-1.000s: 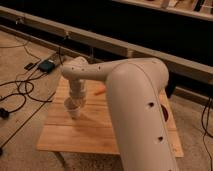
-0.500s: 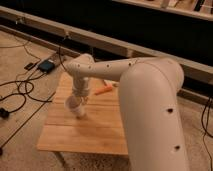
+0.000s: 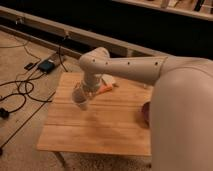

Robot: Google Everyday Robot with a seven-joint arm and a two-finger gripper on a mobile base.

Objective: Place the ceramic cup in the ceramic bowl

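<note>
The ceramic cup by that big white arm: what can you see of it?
The ceramic cup is small, pale and whitish, tapering slightly toward its base, with no handle visible. It stands roughly upright at the tip of the arm, right at the claw, over the picture-left part of the wooden table. It hangs above the wood and does not rest on it. It is well apart from the ceramic bowl at the table's right edge.
</note>
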